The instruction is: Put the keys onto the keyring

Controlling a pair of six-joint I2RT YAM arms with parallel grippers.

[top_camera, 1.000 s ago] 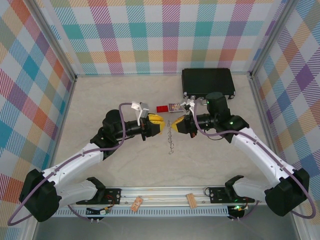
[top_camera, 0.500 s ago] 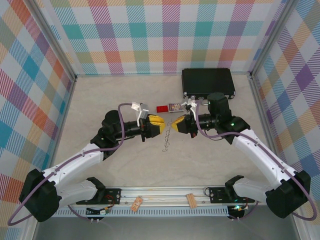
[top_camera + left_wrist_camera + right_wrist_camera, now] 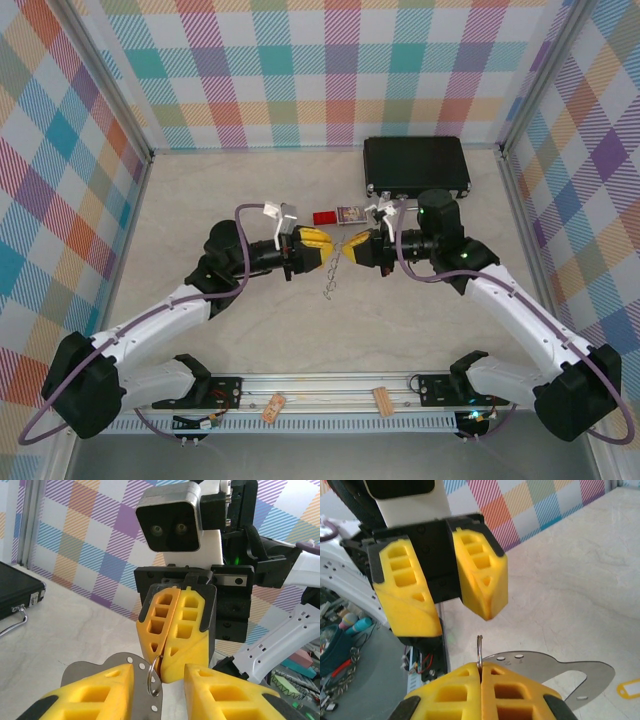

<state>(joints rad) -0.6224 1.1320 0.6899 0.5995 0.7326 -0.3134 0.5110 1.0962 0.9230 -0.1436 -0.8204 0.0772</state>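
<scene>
Plaid panels (image 3: 300,70) in pastel squares wall in three sides of a pale, faintly marbled desk (image 3: 220,200), with a ribbed aluminium rail (image 3: 330,385) along its near edge. Two white arms with black joints reach inward from the rail and meet nose to nose at mid-desk. A flat black rectangular case (image 3: 416,165) with silver fittings lies at the back right, well apart from the meeting point. The left fingers (image 3: 310,241), blocky yellow pads with square hollows moulded in, stand apart with a clear gap between them (image 3: 480,575), clamped on nothing. The right fingers (image 3: 360,243), of the same yellow make, are pressed together (image 3: 455,690) and pinch the keyring (image 3: 479,647), a thin grey wire loop that rises from their seam and sits just in front of the left fingers (image 3: 95,695). From above, the keyring (image 3: 333,272) hangs between the two arms as a short chain-like strand, off the desk. A flat grey metal plate (image 3: 560,672) with small round holes lies just beside the ring; whether it is joined to it I cannot tell. Two tan wooden blocks (image 3: 381,400) rest on the rail. A small red rectangle (image 3: 323,217) lies behind the fingers.
</scene>
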